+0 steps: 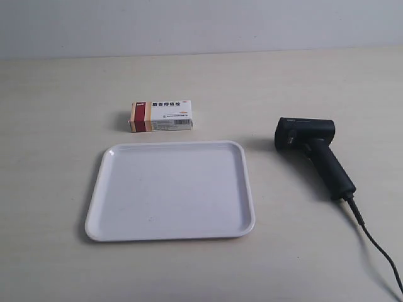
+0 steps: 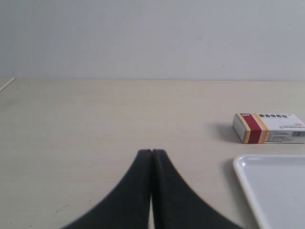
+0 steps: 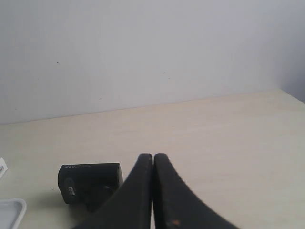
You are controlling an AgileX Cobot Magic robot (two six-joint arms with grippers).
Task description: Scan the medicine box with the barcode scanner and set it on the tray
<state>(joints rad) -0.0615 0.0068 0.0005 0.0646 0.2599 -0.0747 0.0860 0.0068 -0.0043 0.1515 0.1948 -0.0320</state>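
The medicine box (image 1: 161, 116) lies flat on the table just behind the white tray (image 1: 101, 207), its red and tan stripes at one end. The black barcode scanner (image 1: 312, 151) lies on its side to the tray's right, its cable (image 1: 378, 251) trailing off toward the near edge. Neither arm shows in the exterior view. My left gripper (image 2: 151, 151) is shut and holds nothing; the medicine box (image 2: 269, 128) and a corner of the tray (image 2: 248, 183) lie ahead of it, off to one side. My right gripper (image 3: 153, 155) is also shut and empty, with the scanner's head (image 3: 89, 182) just beside its fingers.
The pale wooden table (image 1: 56, 113) runs back to a plain white wall (image 1: 201, 25). A sliver of the tray's rim (image 3: 12, 210) and an edge of the medicine box (image 3: 2, 168) show in the right wrist view.
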